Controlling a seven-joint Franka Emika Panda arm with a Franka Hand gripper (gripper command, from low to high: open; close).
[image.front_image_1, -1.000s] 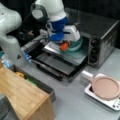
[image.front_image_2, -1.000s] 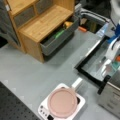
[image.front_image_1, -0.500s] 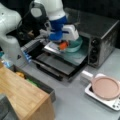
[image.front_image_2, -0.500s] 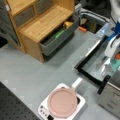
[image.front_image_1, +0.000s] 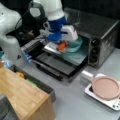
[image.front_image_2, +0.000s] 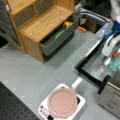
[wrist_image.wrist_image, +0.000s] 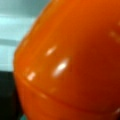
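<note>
Front view, left to right. Left edge: white base of the arm (image.front_image_1: 10, 37). Lower left: wooden cabinet (image.front_image_1: 22, 97), with an open grey drawer (image.front_image_1: 37, 83) just to its right; yellow and green items lie in the drawer, too blurred to name. Centre: toaster oven (image.front_image_1: 100, 37), its dark glass door (image.front_image_1: 57, 65) folded down flat over the grey desk (image.front_image_1: 72, 105). A tray (image.front_image_1: 53, 47) juts out of the oven mouth above the door. The white-and-blue pincer (image.front_image_1: 62, 42) hangs over the tray's front, with an orange object (image.front_image_1: 62, 46) at its tips, just beside a teal bowl (image.front_image_1: 73, 45) that sits on the tray further in. The pincer is clenched on the orange object. Lower right: white hob (image.front_image_1: 100, 95) carrying a pink round pan (image.front_image_1: 106, 87).

Other front view, left to right. Upper left: wooden cabinet (image.front_image_2: 42, 22) with drawer (image.front_image_2: 57, 37) pulled out. Bottom centre: hob (image.front_image_2: 45, 111) with pink pan (image.front_image_2: 62, 102). Right: open oven door (image.front_image_2: 95, 62), oven body (image.front_image_2: 111, 96) at lower right. Pincer (image.front_image_2: 112, 48) at the right edge, orange object (image.front_image_2: 115, 54) beneath it, bowl (image.front_image_2: 115, 63) just below that.

Wrist view: glossy orange object (wrist_image.wrist_image: 75, 62) fills nearly the whole frame, pale teal surface at upper left, dark strip at lower left.
</note>
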